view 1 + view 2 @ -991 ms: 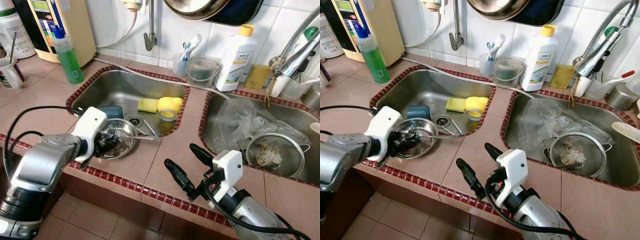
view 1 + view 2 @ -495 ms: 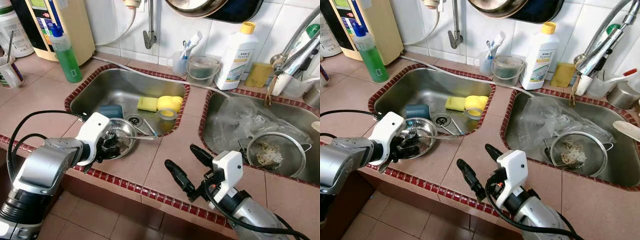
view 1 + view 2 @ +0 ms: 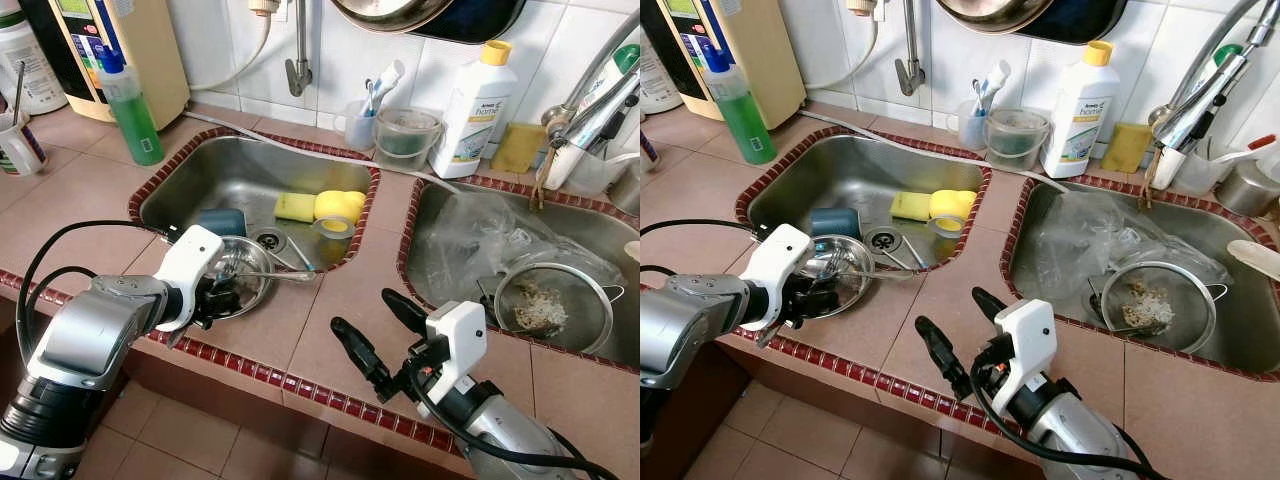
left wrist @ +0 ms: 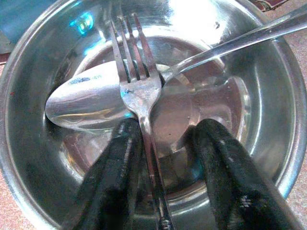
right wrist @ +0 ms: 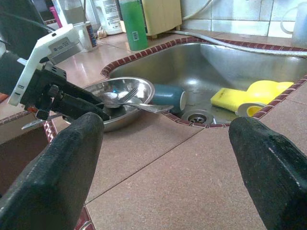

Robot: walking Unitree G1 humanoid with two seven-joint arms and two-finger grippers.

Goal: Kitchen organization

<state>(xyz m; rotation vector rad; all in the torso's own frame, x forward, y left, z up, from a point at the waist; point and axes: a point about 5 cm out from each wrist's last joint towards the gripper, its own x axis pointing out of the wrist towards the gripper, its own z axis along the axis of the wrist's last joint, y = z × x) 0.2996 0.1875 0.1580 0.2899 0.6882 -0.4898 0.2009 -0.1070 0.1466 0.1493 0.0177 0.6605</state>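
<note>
Judged from the present state, the tidying is at an early stage: nothing appears put away, and both sinks hold loose items. My left gripper (image 4: pixel 163 158) is down inside the steel bowl (image 3: pixel 236 282), which sits on the counter at the front edge of the left sink (image 3: pixel 200 185). Its fingers (image 4: pixel 115 172) are spread either side of the fork (image 4: pixel 139 96) handle, one pad touching it, not yet pinching. The fork lies across a spoon (image 4: pixel 86 100) in the bowl, and the spoon's handle sticks out over the rim toward the drain. My right gripper (image 3: pixel 378 332) hovers over bare counter to the right of the bowl, fingers wide apart, holding nothing. Contents of the left sink: a blue cup (image 3: pixel 222 222) on its side just behind the bowl, a yellow sponge (image 3: pixel 296 208) and a yellow tape roll (image 3: pixel 338 213). Right sink (image 3: pixel 430 215): a crumpled clear bag (image 3: pixel 480 235) and a strainer (image 3: pixel 550 305) with food scraps in it. Remaining, in my assessment: the cutlery, bowl, cup and sink debris.
</note>
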